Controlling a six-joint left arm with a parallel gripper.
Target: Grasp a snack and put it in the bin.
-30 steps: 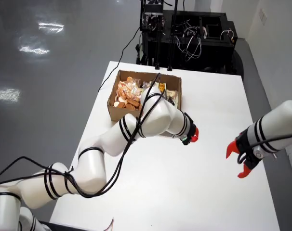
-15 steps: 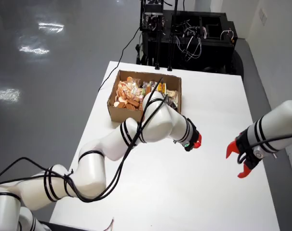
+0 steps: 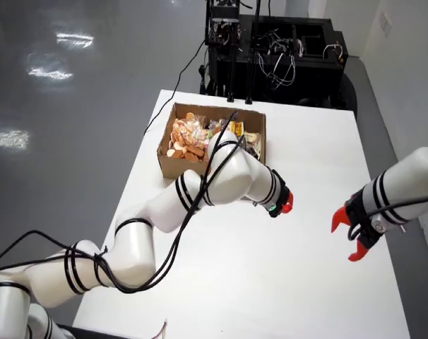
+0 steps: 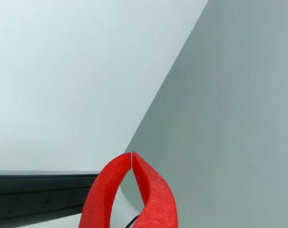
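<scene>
Red foam-textured gripper, curved jaws pressed together and empty, hangs over the smooth white table. Snack packets fill the brown cardboard bin at the overhead view's 11 o'clock. Since half a second ago, the wrist has pulled slightly back toward the bin.

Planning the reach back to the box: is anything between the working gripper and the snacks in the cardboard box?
No separate object stands between them. The gripper, fingers shut and empty, hangs over bare table just right of the cardboard box. Only the arm's own white forearm crosses the box's near right corner, hiding some snacks.
</scene>
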